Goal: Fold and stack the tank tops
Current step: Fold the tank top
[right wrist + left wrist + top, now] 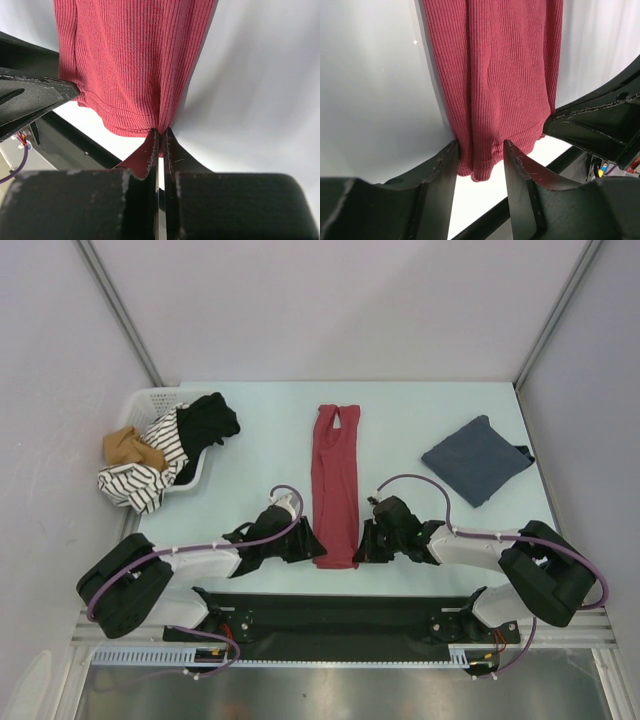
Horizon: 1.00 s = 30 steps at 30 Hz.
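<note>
My right fingers [149,152] are pinched shut on the near hem corner of the brick-red ribbed tank top [335,485] lying lengthwise mid-tabletop [260,420], my left fingers [517,170] half-open astride the other corner, so I should close them firmly, then lift both corners evenly.

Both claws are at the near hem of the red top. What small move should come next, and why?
Probably close the left claw. Its fingers stand apart with the hem corner of the red tank top between them, not yet pinched, while the right claw is shut on the other corner. With both corners held, the hem could be lifted evenly for the fold.
</note>
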Tool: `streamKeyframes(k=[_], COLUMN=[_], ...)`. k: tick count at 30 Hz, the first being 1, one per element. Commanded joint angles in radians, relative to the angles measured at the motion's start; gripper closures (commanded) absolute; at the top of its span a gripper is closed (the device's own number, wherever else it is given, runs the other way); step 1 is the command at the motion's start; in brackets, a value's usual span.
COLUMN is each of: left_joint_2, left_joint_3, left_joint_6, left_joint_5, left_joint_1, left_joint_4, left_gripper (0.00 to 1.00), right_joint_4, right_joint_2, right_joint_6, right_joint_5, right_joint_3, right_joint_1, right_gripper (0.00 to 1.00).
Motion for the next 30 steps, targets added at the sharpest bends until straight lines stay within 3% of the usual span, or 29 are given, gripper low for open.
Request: streamKeyframes(k=[1,4,8,13,16,19,20,30], left_joint_2=[0.007,-0.005,-0.038,-0.058,-0.020,0.019,0.022,-0.088], left_joint_3=[-0.055,-0.073,-0.095,-0.107,-0.090,-0.075,-0.070,0.090], left_joint_6=[0.000,-0.006,-0.007,-0.009,-0.003,0.002,0.003,0.063], left_joint_5=[-0.009,-0.020,-0.038,-0.046,-0.035,-0.031,-0.031,-0.064], left_joint_1=[-0.015,-0.015,-0.015,-0.015,-0.015,-0.015,-0.015,-0.012], left_joint_4=[-0.088,-0.102,-0.125,-0.122,-0.100,-0.079,-0.082,-0.321], left_gripper=[0.53,0.52,0.43,0.48,0.59,0.81,1.00,1.00], right_joint_4=[-0.014,-0.013,-0.008,-0.005,-0.003,-0.005,-0.008,-0.141], right_joint_2=[-0.013,-0.010,-0.005,0.000,0.001,-0.005,-0.010,-0.062], right_joint_6=[-0.005,-0.005,-0.004,-0.002,0.001,0.002,0.001,-0.042], right_joint_5=[0.009,0.007,0.007,0.004,0.002,-0.002,-0.002,0.013], right_joint_3=[-0.003,-0.004,-0.006,-0.006,-0.006,-0.003,-0.003,0.120], right_joint_1=[-0.002,0.000,-0.002,0.000,0.000,0.000,0.001,-0.025], right_gripper=[1.00,1.00,1.00,1.00,1.00,1.00,1.00,1.00])
